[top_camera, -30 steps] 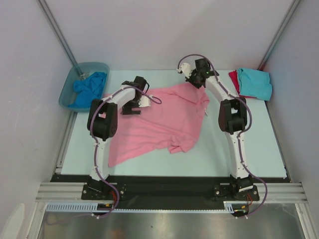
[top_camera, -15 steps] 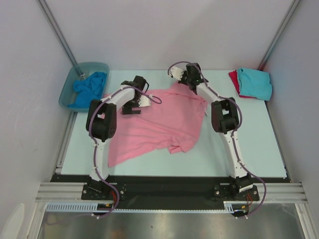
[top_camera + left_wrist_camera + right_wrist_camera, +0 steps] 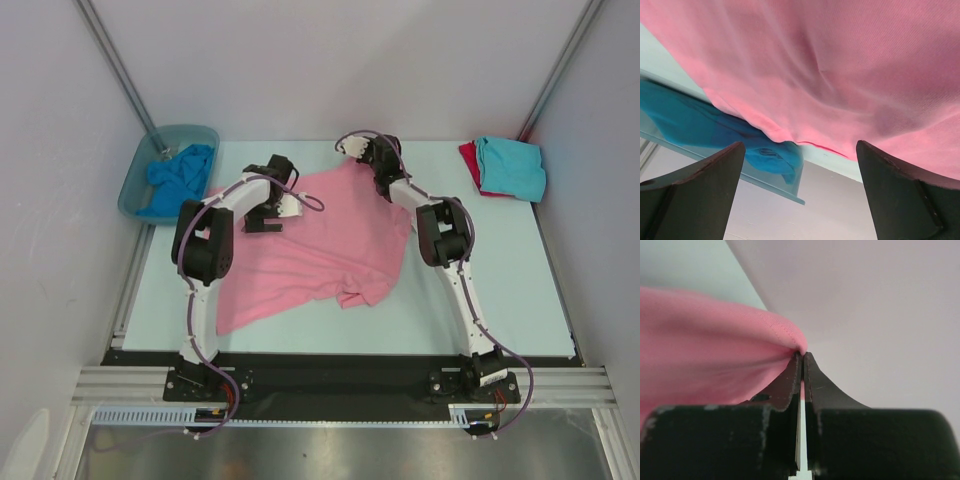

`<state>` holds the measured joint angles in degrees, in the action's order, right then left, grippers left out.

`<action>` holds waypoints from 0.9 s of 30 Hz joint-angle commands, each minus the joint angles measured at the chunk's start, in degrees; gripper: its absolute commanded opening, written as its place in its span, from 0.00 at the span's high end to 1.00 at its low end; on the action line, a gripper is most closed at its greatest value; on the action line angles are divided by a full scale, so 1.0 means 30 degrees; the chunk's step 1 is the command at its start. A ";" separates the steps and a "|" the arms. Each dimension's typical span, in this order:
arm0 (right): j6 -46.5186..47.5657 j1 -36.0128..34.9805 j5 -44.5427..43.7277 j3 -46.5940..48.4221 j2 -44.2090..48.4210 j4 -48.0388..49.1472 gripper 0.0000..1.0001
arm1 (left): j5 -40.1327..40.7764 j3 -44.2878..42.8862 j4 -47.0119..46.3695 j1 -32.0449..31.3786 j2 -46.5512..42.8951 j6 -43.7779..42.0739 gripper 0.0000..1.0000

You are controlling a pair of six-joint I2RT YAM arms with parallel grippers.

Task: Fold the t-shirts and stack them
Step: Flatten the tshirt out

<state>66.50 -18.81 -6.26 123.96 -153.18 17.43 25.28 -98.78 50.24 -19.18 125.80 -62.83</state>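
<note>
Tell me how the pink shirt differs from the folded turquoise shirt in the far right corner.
The pink shirt lies spread and rumpled; the turquoise shirt is folded compactly. The pink shirt covers far more of the table than the turquoise one. The right gripper pinches the pink shirt's edge; the turquoise shirt is untouched, resting on a red shirt. Both are plain, single-colour cloth.

Pale grey walls (image 3: pixel 300 60), mint tabletop (image 3: pixel 500 285), aluminium rail (image 3: pixel 120 385) along near edge.
</note>
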 commanded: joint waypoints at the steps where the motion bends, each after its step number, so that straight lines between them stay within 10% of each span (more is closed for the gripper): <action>1: 0.0480 -0.0176 -0.0549 0.0664 -0.0296 0.3411 1.00 | -0.0106 -0.0002 -0.0047 -0.0228 -0.1268 0.0434 0.00; 12: 0.1037 -0.0293 -0.0928 0.0574 -0.1174 0.5436 1.00 | -0.0047 0.0027 -0.0018 -0.0286 -0.1268 0.0376 0.00; 17: 0.0864 -0.0468 -0.2742 0.2328 -0.2228 0.4596 0.01 | -0.0047 0.0027 -0.0047 -0.0345 -0.1239 0.0435 0.00; 23: -0.5478 -0.0206 -0.4243 0.2479 0.1162 -0.2981 0.00 | -0.0223 0.0261 -0.0164 -0.0345 -0.1590 0.0493 0.00; 27: -0.9039 0.0320 0.1780 0.2334 0.5058 -1.3495 0.00 | -0.0515 0.0816 -0.0369 -0.0345 -0.2117 0.0814 0.00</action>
<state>51.53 -18.83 -11.99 129.51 -151.76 -0.67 24.91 -97.36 49.98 -19.77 124.75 -62.26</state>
